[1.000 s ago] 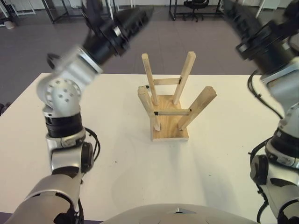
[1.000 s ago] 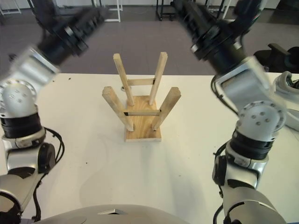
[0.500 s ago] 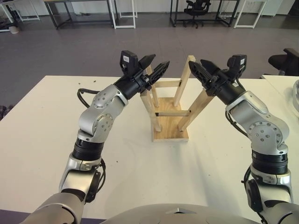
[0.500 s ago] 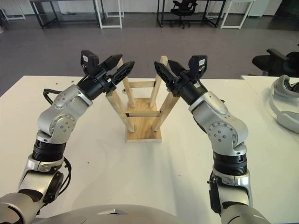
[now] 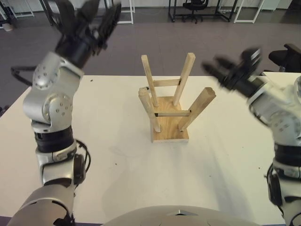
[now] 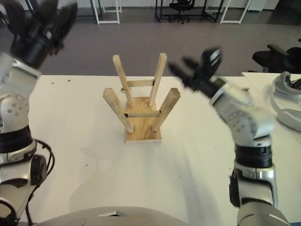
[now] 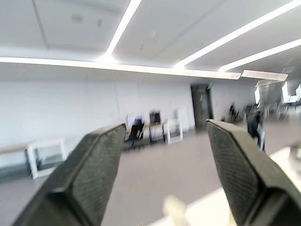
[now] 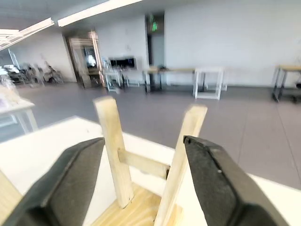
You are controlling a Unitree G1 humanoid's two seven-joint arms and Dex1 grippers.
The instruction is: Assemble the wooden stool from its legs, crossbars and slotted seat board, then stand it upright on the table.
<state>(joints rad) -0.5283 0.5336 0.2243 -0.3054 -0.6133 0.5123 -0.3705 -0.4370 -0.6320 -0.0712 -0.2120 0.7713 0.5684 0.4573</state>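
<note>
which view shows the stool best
Left eye view: whole stool upside down on its seat board, four legs up. Right eye view matches. Right wrist view frames two legs and a crossbar. Left wrist faces the room.

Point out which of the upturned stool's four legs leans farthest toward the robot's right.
The nearer right-hand leg: it splays outward with its free end furthest right, while the leg behind it stands steeper.

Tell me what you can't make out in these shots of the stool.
- Seat board top face: eye views, lying face-down on the table.
- Left gripper and right gripper: eye views, blurred.
- White device: right eye view, cut by the edge.
</note>
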